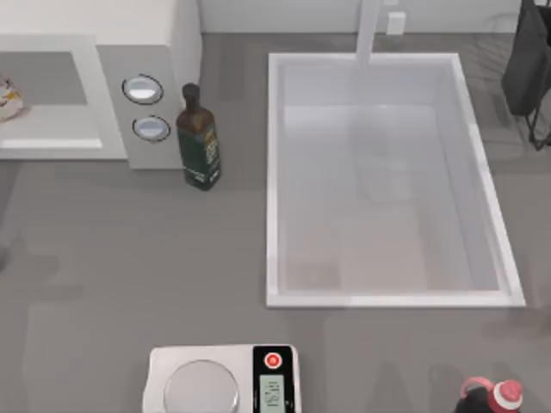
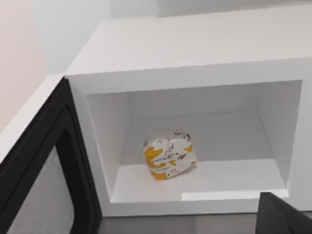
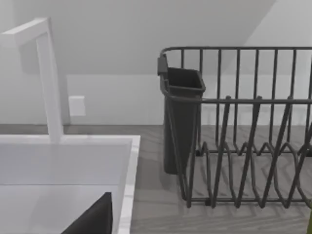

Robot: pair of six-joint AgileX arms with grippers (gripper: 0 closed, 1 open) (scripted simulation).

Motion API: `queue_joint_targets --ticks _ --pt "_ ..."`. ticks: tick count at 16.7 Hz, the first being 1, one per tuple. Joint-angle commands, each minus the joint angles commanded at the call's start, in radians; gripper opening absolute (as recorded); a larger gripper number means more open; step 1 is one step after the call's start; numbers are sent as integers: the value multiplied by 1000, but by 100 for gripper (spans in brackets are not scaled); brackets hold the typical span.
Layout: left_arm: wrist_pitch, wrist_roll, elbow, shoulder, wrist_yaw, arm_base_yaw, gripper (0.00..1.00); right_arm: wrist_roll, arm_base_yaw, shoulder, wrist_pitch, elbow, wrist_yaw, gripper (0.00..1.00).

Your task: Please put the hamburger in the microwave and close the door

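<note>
The hamburger [image 2: 169, 154], a pale wrapped lump with yellow marks, lies on the floor of the white microwave [image 2: 195, 53], well inside the cavity. From above it peeks in at the far left edge [image 1: 7, 99], inside the microwave [image 1: 164, 34] at the table's back left. The door [image 2: 34, 180] stands swung open beside the cavity, its dark inner frame and speckled window facing me. A dark piece of my left gripper [image 2: 285, 217] sits in front of the cavity, apart from the hamburger. A dark piece of my right gripper [image 3: 92, 219] hangs over the sink's far right.
A dark oil bottle [image 1: 199, 138] stands right of the microwave's two dials [image 1: 143, 89]. The white sink [image 1: 275, 172] with its faucet [image 1: 368, 30] takes the table's right half. A dish rack [image 3: 234, 126] stands at the back right, a white scale [image 1: 224, 379] at the front, a red-pink object [image 1: 495, 396] front right.
</note>
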Motion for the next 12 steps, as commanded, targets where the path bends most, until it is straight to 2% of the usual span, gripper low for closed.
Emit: queue_joint_targets --ticks 12 --pt "-447 569 781 1119 283 521 0 0 0 0 0 0 0 100"
